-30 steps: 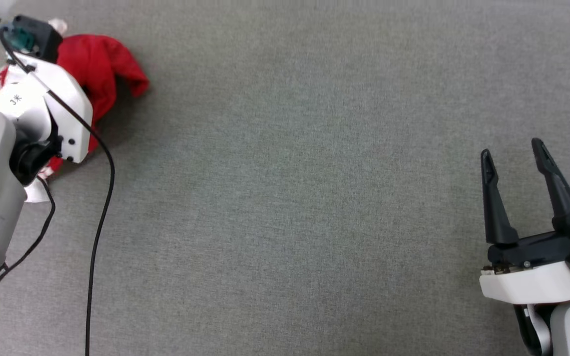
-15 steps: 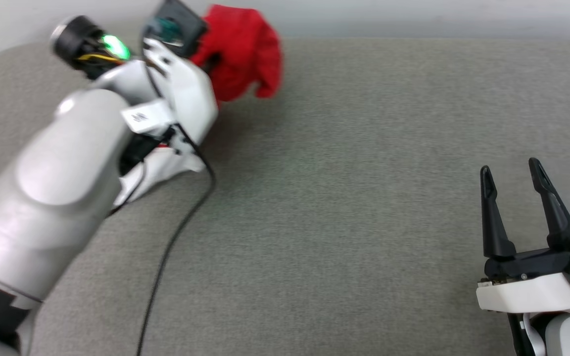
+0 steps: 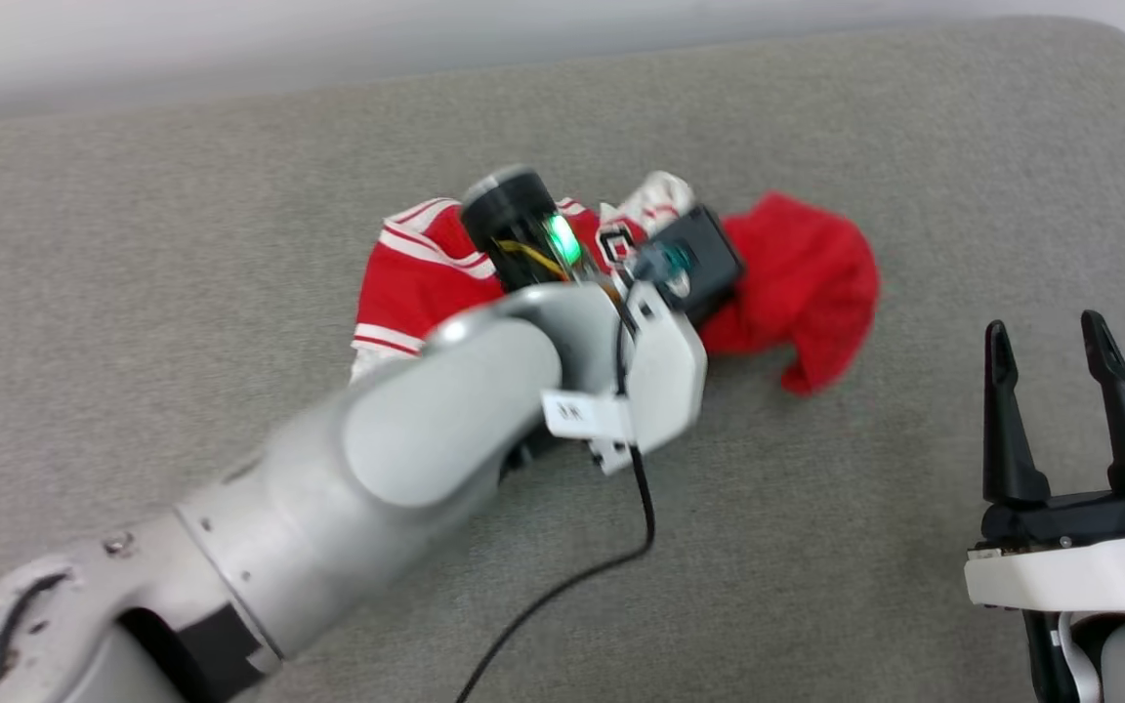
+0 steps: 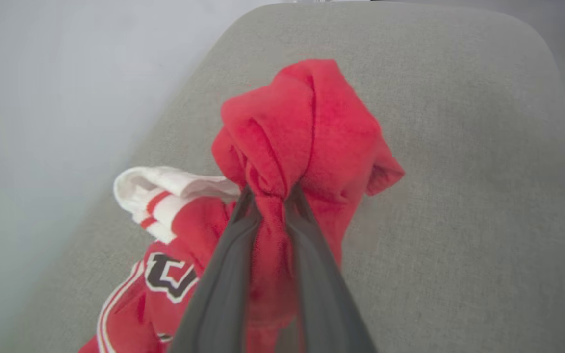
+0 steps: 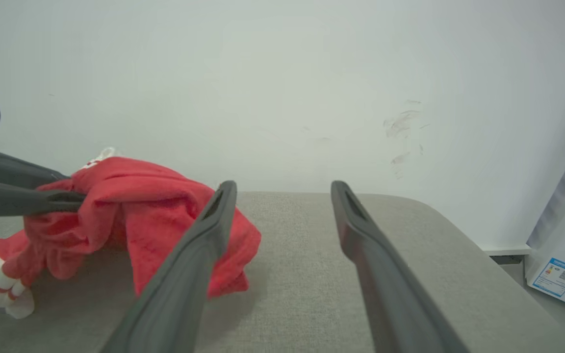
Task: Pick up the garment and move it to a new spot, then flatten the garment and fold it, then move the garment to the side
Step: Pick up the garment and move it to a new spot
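Plainly, one garment (image 4: 307, 122) sits pinched in left pincer (image 4: 271, 197).

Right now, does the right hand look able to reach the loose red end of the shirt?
Probably yes. The right hand is open, beside the shirt, with bare grey surface between them. The left hand pinches the shirt from the other side, not across that path.
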